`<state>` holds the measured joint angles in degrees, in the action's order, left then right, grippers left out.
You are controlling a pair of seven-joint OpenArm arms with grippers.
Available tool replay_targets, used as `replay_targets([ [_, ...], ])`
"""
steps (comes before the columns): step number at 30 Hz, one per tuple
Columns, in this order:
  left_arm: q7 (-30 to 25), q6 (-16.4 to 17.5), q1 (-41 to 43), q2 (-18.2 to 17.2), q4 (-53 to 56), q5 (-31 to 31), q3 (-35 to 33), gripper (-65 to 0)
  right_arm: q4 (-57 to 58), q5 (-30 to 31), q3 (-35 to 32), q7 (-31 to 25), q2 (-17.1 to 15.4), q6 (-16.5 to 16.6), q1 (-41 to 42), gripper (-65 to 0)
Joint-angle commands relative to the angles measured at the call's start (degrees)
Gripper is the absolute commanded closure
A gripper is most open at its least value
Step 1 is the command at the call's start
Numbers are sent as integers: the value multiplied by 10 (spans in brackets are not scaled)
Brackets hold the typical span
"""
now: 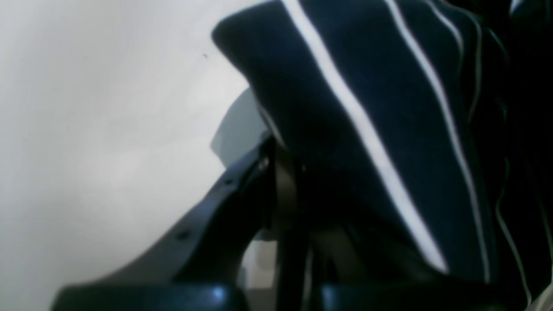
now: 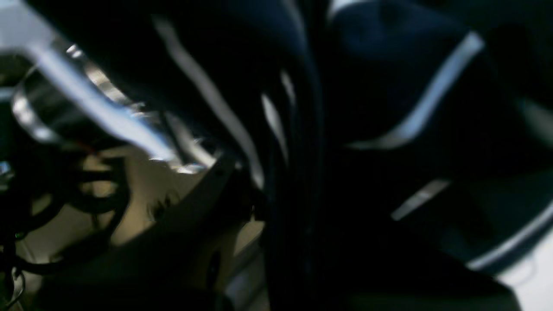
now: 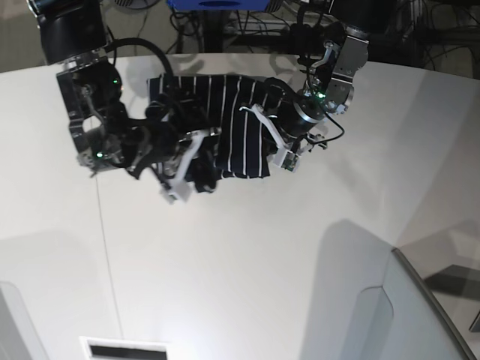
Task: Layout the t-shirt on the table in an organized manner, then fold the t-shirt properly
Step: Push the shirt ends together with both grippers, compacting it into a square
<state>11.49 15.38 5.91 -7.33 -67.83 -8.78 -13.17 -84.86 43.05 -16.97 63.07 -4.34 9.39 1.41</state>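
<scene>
So what's here: one t-shirt (image 3: 229, 127), one table (image 3: 247, 262) and two arms; the shirt is dark navy with thin white stripes and hangs bunched up between both grippers over the far part of the white tabletop, around 12 o'clock from the middle of the base view; its lower edge droops toward the surface but I can't tell if it touches. The left gripper (image 3: 264, 129) sits at about 1 o'clock and has its jaws pressed together on a fold of the shirt; in the left wrist view the striped cloth (image 1: 371, 129) drapes right over the dark fingers (image 1: 224, 207) and blocks most of the frame. The right gripper (image 3: 180, 154) is at about 10 o'clock, also pinching a wad of the shirt; the right wrist view is mostly blurry dark fabric (image 2: 389, 108), so the jaws themselves are hidden there. Other stuff: a thin seam line (image 3: 105, 247) runs down the table at 8 o'clock, a pale grey panel (image 3: 390, 315) stands at 5 o'clock, and cables (image 3: 225, 22) clutter the floor beyond the far edge.
</scene>
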Motion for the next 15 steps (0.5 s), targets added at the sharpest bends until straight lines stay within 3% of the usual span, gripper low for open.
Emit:
replay_targets([
  [1,32,3,4,-2,-2,11,-1,0,-6,12,-5,-6,2,2,13,-6],
  [8,32,2,3,-12,-3,11,6,0,23,12,-13,-21,13,-52,29,-8],
  [11,32,2,3,-11,-3,11,46,0,43,13,-11,-21,13,-55,30,-23],
  [15,32,2,5,-12,-17,12,120,0,52,15,-12,-22,14,-55,32,-183],
])
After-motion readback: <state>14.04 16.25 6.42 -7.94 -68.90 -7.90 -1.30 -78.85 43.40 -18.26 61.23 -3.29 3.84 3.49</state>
